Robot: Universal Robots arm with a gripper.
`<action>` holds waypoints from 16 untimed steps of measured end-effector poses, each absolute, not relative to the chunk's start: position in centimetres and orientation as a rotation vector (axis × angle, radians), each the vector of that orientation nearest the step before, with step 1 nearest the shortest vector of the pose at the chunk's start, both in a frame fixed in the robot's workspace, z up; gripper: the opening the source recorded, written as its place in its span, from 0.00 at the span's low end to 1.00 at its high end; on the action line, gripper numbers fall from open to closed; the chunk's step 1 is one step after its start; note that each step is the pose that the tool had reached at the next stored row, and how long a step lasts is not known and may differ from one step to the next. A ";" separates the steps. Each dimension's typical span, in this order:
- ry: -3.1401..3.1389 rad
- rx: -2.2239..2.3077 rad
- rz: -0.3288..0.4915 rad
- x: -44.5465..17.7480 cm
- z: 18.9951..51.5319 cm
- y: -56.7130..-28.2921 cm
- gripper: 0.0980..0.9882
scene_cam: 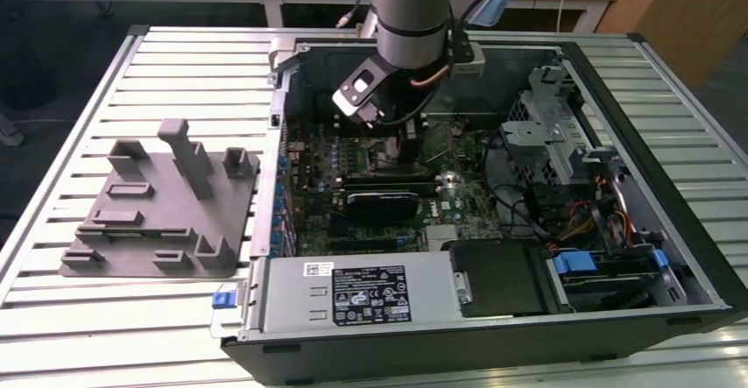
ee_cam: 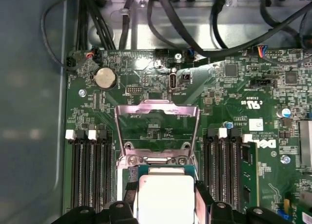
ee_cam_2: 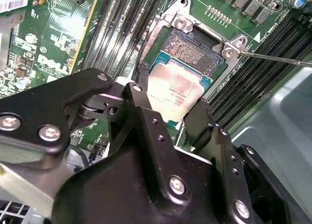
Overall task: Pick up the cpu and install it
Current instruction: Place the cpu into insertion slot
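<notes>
1. Black gripper [ee_cam_2: 174,90] hardware lies nearest in the second wrist view; its two fingers [ee_cam_2: 141,102] are closed against opposite edges of the cpu [ee_cam_2: 179,93] and hold it.
2. The cpu sits between the fingertips, silvery top toward the camera, over the near part of the open socket [ee_cam_2: 191,52]. Bare contacts show past its far edge. Contact with the socket cannot be judged.
3. The load plate [ee_cam: 157,129] stands raised, and the thin lever [ee_cam_2: 275,59] juts free.
4. Exterior view: the arm [scene_cam: 409,20] enters the computer case [scene_cam: 468,357] at upper centre. A grey fixture block [scene_cam: 164,213] rests at centre left on the table [scene_cam: 70,335].
</notes>
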State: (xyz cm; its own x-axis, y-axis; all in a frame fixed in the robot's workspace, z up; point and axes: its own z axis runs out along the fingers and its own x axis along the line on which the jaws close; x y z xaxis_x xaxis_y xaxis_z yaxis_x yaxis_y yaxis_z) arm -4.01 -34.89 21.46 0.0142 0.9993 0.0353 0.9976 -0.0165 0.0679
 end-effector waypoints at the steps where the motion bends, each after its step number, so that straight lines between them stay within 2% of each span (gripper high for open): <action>1: 2.189 2.218 0.113 -4.0 21.4 -34.9 0.50; 16: 2.196 2.213 0.111 -4.7 20.2 -34.6 0.50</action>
